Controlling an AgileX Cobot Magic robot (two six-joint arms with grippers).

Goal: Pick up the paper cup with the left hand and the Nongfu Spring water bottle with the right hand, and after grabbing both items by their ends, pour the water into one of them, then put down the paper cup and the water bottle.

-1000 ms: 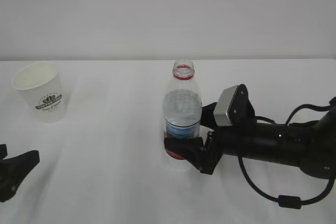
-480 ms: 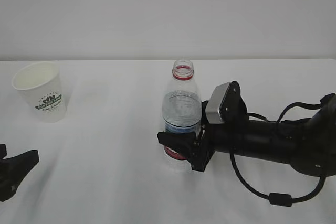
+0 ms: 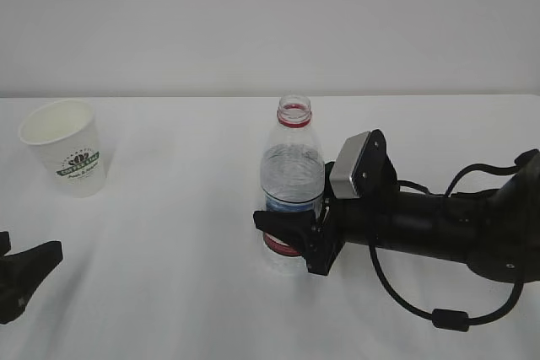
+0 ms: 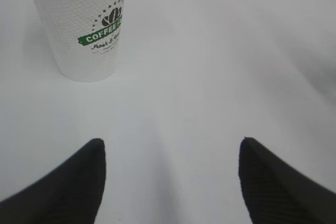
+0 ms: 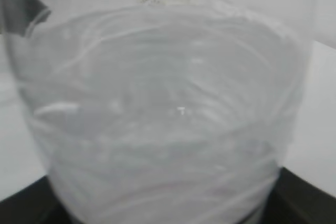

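Clear bottle has been closed in on low down by the right pincer, whether gripped cannot be told; the left pincer, gaping, hangs short of the cup.

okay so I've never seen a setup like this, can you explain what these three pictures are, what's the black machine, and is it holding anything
It is a robot with two black arms at a white table. One picture is from a camera in front; the other two come from cameras on each wrist. On the table stand a paper cup and an uncapped water bottle, partly filled. The right gripper has its jaws around the bottle's lower part; whether it grips firmly yet, I cannot tell. Its wrist camera sees almost only bottle. The left gripper is open and empty, short of the cup.
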